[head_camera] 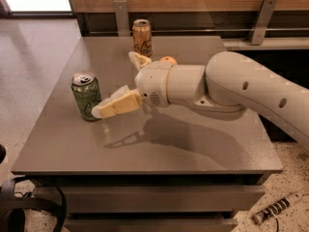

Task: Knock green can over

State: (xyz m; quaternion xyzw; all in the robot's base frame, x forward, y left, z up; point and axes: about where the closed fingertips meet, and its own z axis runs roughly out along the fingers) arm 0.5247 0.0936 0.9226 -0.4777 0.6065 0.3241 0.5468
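We see the green can [87,96], dark-lettered and silver-topped, our cream-yellow gripper [114,83] at its 3 o'clock, over a grey table [58,144].

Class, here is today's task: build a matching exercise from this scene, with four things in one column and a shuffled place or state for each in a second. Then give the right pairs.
Column one:
1. green can
2. orange-tan can
3. orange
4. gripper

Column two:
A. upright at the table's far edge
B. open above the table, one finger right beside the green can
C. upright, toward the picture's left
D. mostly hidden behind the arm

Pairs: 1-C, 2-A, 3-D, 4-B.
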